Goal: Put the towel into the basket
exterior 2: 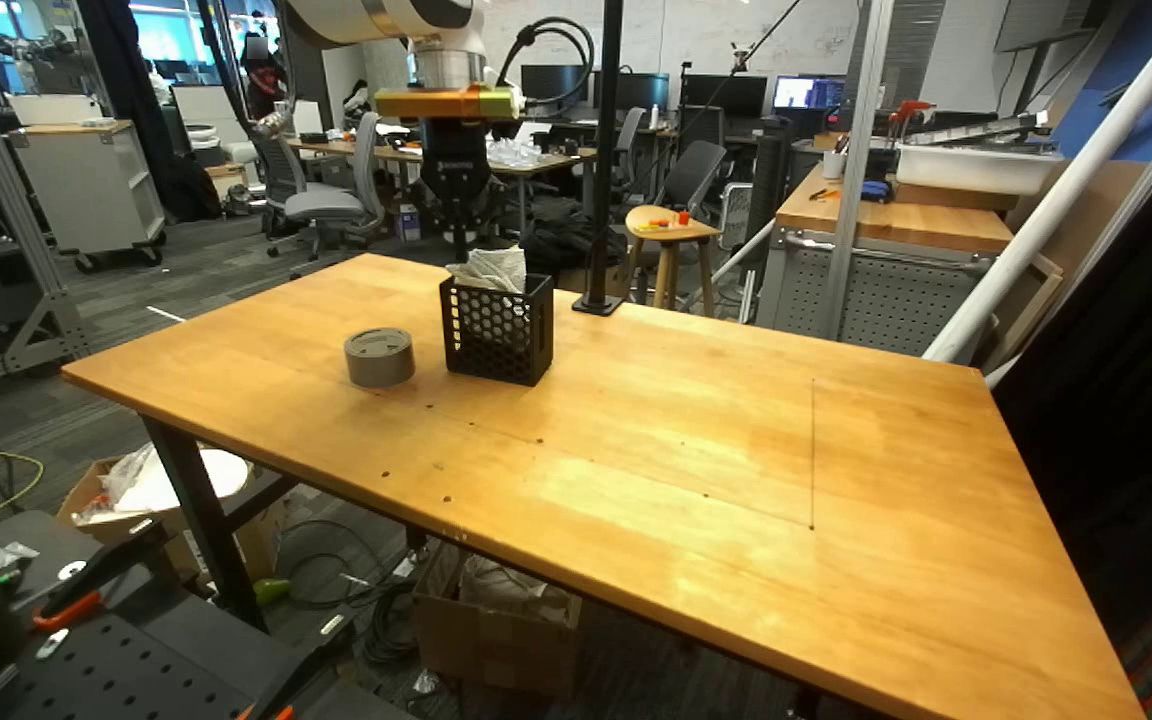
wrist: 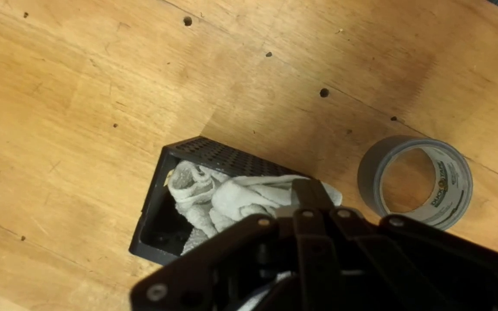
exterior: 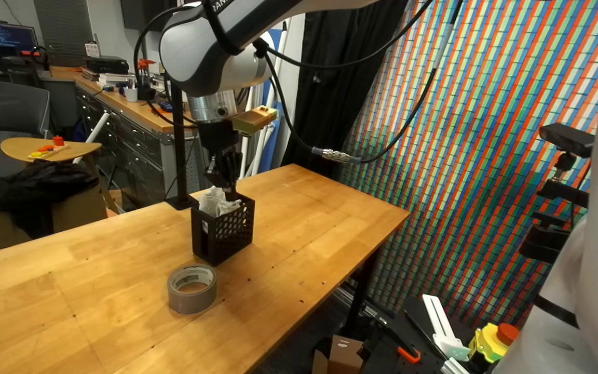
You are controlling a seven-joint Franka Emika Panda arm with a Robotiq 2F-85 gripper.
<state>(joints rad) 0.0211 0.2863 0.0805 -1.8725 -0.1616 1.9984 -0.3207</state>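
The black basket (exterior: 232, 228) with honeycomb walls stands upright on the wooden table; it also shows in an exterior view (exterior 2: 533, 345) and the wrist view (wrist: 150, 252). The crumpled pale grey towel (exterior: 216, 202) lies in the basket and bulges above its rim; it also shows in an exterior view (exterior 2: 493, 270) and the wrist view (wrist: 249, 194). My gripper (wrist: 311, 194) points down at one end of the basket, its fingertips together over the towel's end. In the exterior views the fingertips (exterior: 232, 194) (exterior 2: 460, 248) are beside the towel. Whether they pinch any cloth cannot be told.
A grey roll of duct tape (exterior: 192, 289) lies on the table (exterior: 299, 223) close to the basket; it also shows in an exterior view (exterior 2: 380, 358) and the wrist view (wrist: 415, 181). A black upright post (exterior: 179, 150) stands at the table's edge near the basket.
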